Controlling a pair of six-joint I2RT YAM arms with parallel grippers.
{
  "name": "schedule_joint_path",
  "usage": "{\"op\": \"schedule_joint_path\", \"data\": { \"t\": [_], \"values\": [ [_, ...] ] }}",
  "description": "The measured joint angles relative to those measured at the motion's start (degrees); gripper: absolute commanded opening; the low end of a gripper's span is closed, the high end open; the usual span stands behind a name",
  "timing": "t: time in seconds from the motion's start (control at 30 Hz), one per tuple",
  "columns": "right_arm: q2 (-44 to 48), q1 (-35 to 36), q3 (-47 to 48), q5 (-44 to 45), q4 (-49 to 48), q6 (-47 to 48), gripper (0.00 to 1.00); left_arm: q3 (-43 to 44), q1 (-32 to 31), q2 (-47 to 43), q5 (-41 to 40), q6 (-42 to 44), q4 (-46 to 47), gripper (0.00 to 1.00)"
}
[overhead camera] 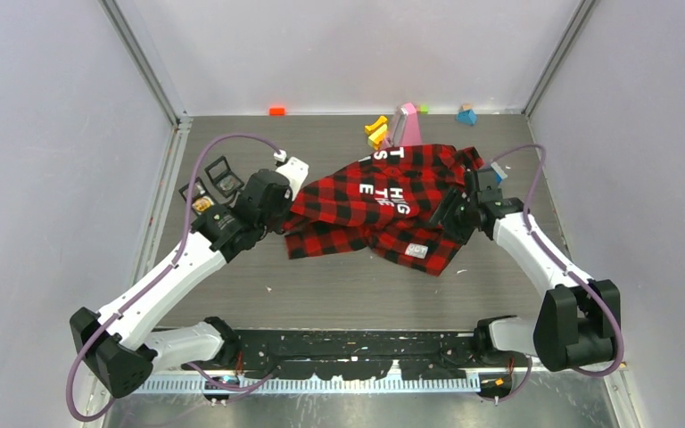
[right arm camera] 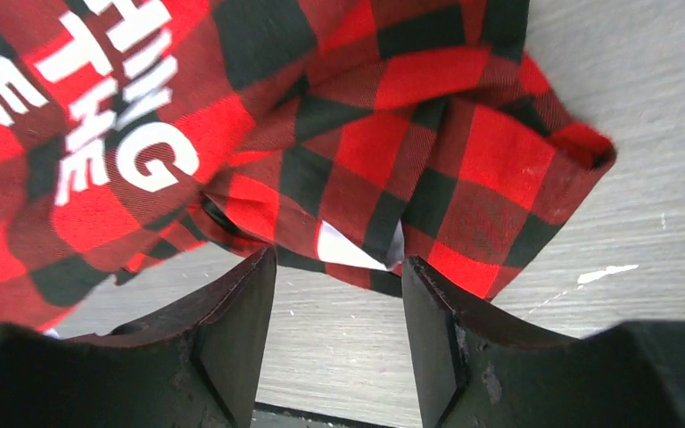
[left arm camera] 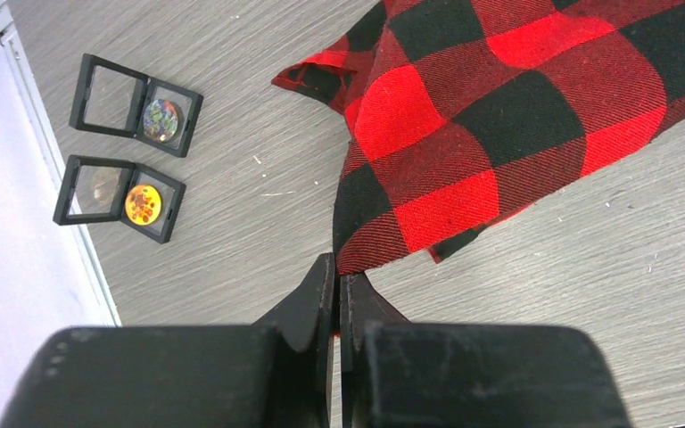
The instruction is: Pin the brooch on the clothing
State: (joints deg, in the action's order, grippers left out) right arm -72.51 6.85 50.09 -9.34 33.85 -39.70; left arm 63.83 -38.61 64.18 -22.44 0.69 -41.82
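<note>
The clothing (overhead camera: 383, 207), a red-and-black check shirt with white lettering, lies crumpled mid-table. My left gripper (left arm camera: 337, 267) is shut on its left edge (left arm camera: 366, 254), and the cloth (left arm camera: 499, 116) spreads away from the tips. My right gripper (right arm camera: 337, 259) stands open at the shirt's right side (overhead camera: 453, 214). A fold (right arm camera: 348, 178) with a white patch (right arm camera: 343, 250) lies just beyond its tips, and only bare table shows between the fingers. Two brooches sit in open black cases at the left, one multicoloured (left arm camera: 162, 119) and one orange (left arm camera: 143, 203), both apart from the shirt.
The brooch cases (overhead camera: 223, 176) (overhead camera: 198, 198) lie beside the left arm near the table's left edge. Along the back wall are an orange block (overhead camera: 276, 111), yellow pieces (overhead camera: 376, 131), a pink box (overhead camera: 405, 125) and a blue block (overhead camera: 466, 115).
</note>
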Motion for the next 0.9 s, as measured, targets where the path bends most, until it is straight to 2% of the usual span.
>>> {"op": "schedule_joint_path", "data": {
  "t": [0.33,0.53,0.73,0.8,0.83,0.87,0.9],
  "values": [
    [0.6,9.4,-9.5,6.1,-0.8,-6.7,0.61,-0.3,0.0,-0.4,-2.0,0.0,0.1,0.00],
    [5.7,9.6,-14.9,10.3,-6.0,-10.2,0.57,-0.4,0.0,-0.4,-2.0,0.0,0.1,0.00],
    [-0.1,9.7,-15.4,7.8,-13.4,-11.6,0.51,-0.4,0.0,-0.4,-2.0,0.0,0.1,0.00],
    [-2.3,9.7,-15.4,6.2,-15.8,-11.8,0.41,-0.5,0.0,-0.4,-2.0,0.0,0.1,0.00],
    [-3.5,9.8,-15.5,5.3,-17.1,-12.2,0.28,-0.5,0.0,-0.4,-2.0,0.0,0.1,0.00],
    [-4.2,9.8,-15.5,4.7,-18.0,-12.3,0.21,-0.5,0.0,-0.4,-2.0,0.0,0.1,0.00],
    [-4.9,9.9,-15.5,4.0,-19.2,-12.6,0.07,-0.5,0.0,-0.4,-2.0,0.0,0.1,0.00]
  ]
}}
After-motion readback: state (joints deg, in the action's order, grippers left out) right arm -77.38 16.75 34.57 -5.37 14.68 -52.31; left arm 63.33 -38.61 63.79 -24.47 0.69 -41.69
